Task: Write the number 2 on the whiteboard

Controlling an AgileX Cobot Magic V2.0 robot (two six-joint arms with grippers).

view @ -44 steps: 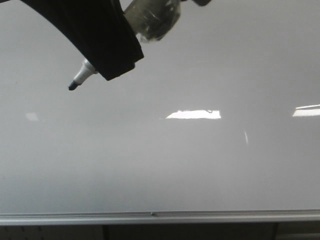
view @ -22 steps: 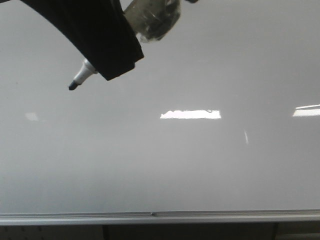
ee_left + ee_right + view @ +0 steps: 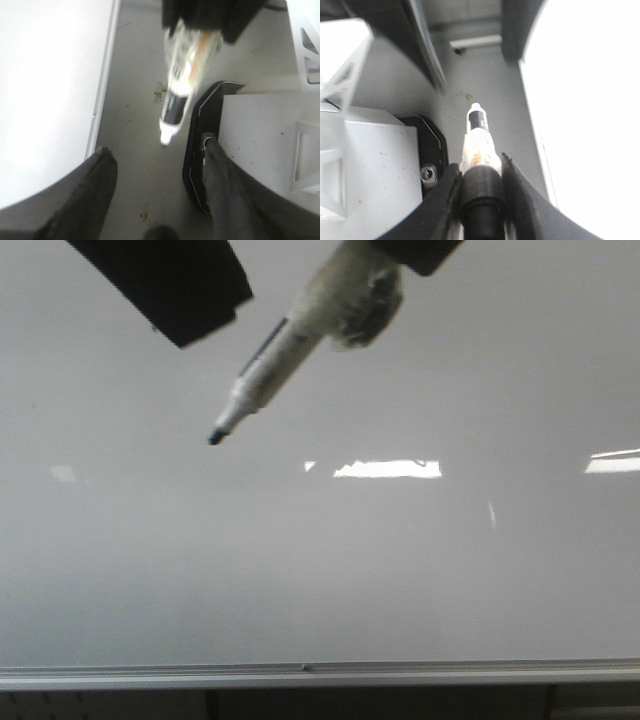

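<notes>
The whiteboard point(image 3: 400, 570) fills the front view, glossy white-grey, with its silver tray rail point(image 3: 320, 674) along the lower edge. No number 2 or other mark shows on it. My right gripper point(image 3: 479, 167) is shut on a marker point(image 3: 270, 365) wrapped in clear tape. The marker slants down to the left, with its dark tip point(image 3: 215, 438) at or just before the board's upper left part. My left gripper point(image 3: 157, 155) is open and empty. One of its dark fingers point(image 3: 170, 285) shows at the top left of the front view, apart from the marker point(image 3: 182, 75).
Bright light reflections point(image 3: 388, 469) lie across the board's middle and right. In the wrist views a white box with a black edge point(image 3: 260, 130) stands on the grey floor beside the board point(image 3: 590, 125).
The marker has swung right and down, out from behind the left finger, so its barrel shows in full. The left finger has moved up and left.
</notes>
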